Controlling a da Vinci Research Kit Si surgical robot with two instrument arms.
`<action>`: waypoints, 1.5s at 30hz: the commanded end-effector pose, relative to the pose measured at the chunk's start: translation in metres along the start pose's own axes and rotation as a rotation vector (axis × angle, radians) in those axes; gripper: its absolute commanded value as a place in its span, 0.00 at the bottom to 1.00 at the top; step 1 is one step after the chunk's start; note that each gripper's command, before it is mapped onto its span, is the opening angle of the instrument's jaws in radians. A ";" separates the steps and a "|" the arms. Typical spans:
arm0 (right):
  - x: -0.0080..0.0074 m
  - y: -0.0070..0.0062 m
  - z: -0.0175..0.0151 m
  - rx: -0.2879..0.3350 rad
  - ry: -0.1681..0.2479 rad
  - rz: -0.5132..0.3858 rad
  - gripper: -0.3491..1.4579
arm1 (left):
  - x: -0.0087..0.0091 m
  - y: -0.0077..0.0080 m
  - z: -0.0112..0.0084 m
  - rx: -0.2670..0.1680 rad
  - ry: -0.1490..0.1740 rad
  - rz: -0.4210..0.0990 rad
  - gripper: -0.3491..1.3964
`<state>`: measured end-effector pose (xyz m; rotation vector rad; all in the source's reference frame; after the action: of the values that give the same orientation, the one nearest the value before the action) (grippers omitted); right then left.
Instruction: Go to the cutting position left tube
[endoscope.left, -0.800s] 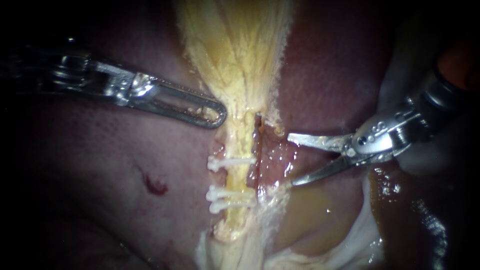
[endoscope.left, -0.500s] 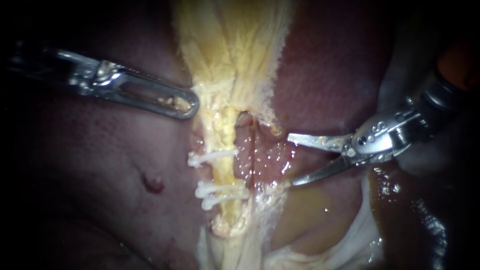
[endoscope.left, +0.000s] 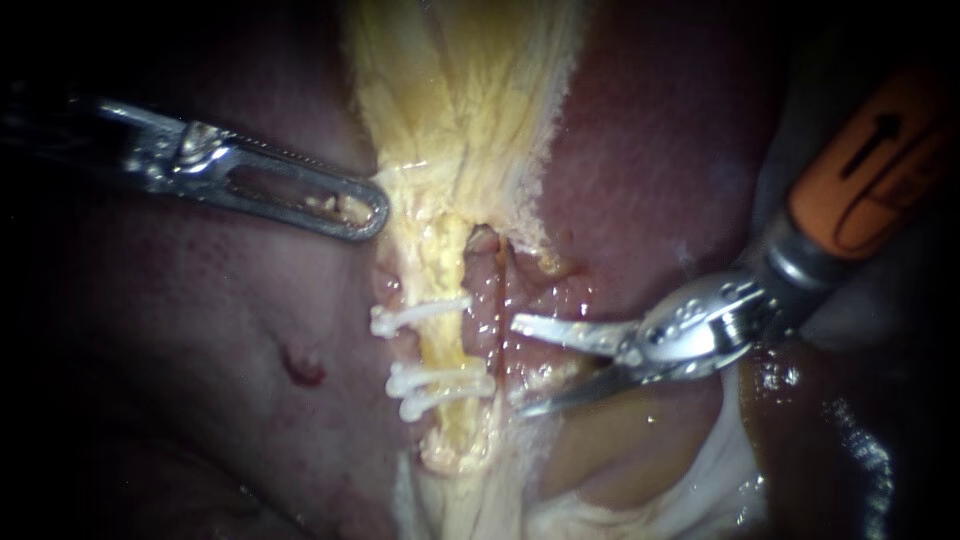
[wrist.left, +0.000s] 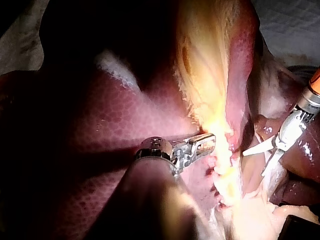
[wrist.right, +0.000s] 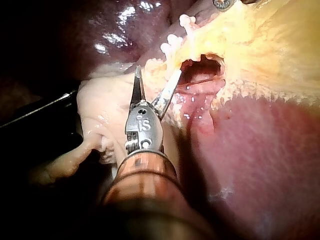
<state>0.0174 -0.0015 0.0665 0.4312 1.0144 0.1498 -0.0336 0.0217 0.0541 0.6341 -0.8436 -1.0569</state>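
Right of the tube (endoscope.left: 445, 345), the right instrument (endoscope.left: 518, 367) has its blades wide; the left instrument (endoscope.left: 372, 212) has its jaws closed on tissue (endoscope.left: 450, 120). The blades should straddle the tube squarely between the far clip (endoscope.left: 420, 316) and the near 2 clips (endoscope.left: 440, 381).

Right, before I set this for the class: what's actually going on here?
Two instruments are working on tissue lying against the liver. The left instrument grips the edge of the pale yellow tissue just above a clipped tube, which carries three white clips. The right instrument, blades open, sits beside that tube, pointing at the stretch between the upper clip and the lower pair. The tube looks uncut.
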 end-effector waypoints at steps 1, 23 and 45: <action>-0.0003 0.0000 0.0005 0.011 -0.007 0.007 0.99 | 0.0000 0.0000 0.0000 -0.001 0.000 0.000 0.00; -0.0045 0.0051 0.0049 0.136 -0.005 0.118 0.99 | -0.0001 -0.0003 0.0004 -0.003 -0.002 -0.001 0.00; 0.0005 0.0034 0.0088 0.357 0.170 0.127 0.95 | -0.0001 -0.0003 0.0010 -0.006 -0.004 -0.002 0.00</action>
<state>0.0256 -0.0007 0.0715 0.8260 1.1894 0.1162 -0.0347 0.0216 0.0544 0.6279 -0.8422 -1.0624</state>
